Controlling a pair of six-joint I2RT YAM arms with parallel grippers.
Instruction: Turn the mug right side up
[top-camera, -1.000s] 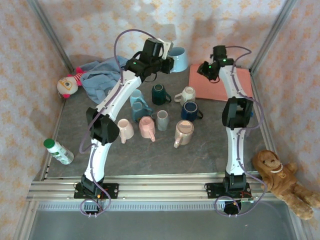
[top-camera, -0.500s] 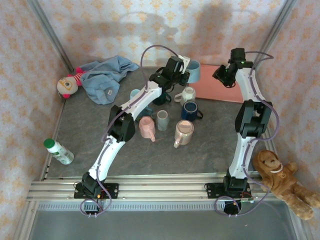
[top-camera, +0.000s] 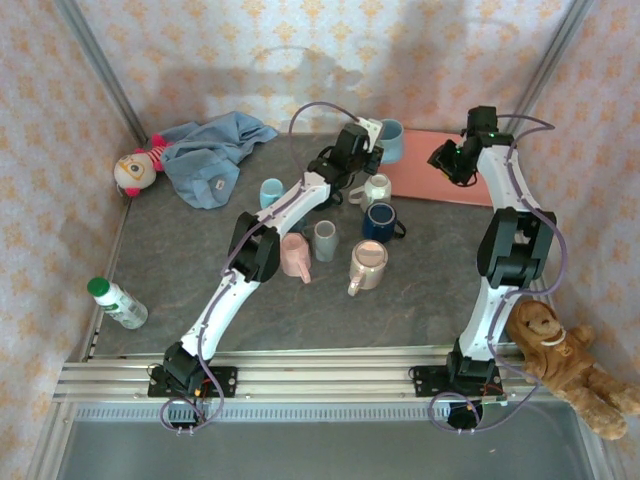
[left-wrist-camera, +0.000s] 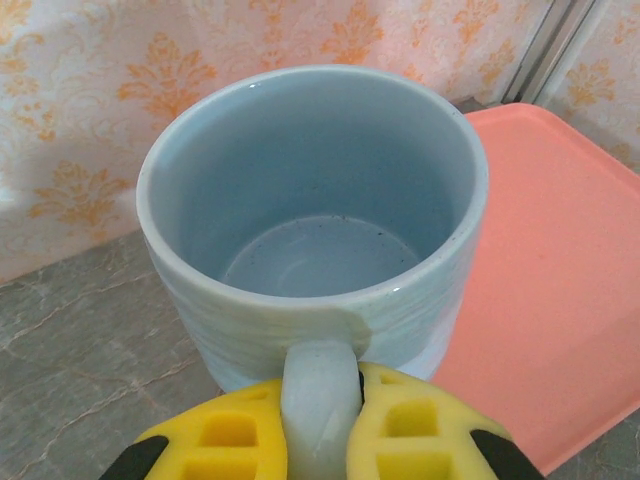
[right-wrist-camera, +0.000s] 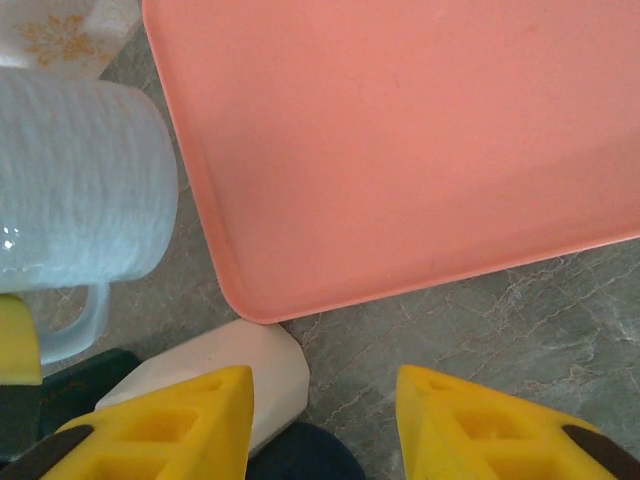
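Observation:
The light blue mug (left-wrist-camera: 315, 220) has its mouth up toward the left wrist camera, showing the empty inside. My left gripper (left-wrist-camera: 320, 410) is shut on its handle, one yellow finger on each side. In the top view the mug (top-camera: 392, 140) is at the back of the table, by the left edge of the pink tray (top-camera: 440, 170), with the left gripper (top-camera: 365, 152) just in front of it. My right gripper (top-camera: 450, 160) hovers over the tray's near edge, open and holding nothing. In the right wrist view the mug (right-wrist-camera: 80, 190) is at the left, beside the tray (right-wrist-camera: 400, 130).
Several other mugs stand or lie mid-table: a cream mug (top-camera: 377, 188), a dark blue mug (top-camera: 380, 220), a grey cup (top-camera: 325, 240), a pink mug (top-camera: 295, 255), a beige mug (top-camera: 367, 265). A blue cloth (top-camera: 210, 150) and doll (top-camera: 135, 170) lie back left; a bottle (top-camera: 118, 302) lies at the left edge.
My left gripper has carried the light blue mug rightward to the tray's left edge. My right gripper has moved right over the tray.

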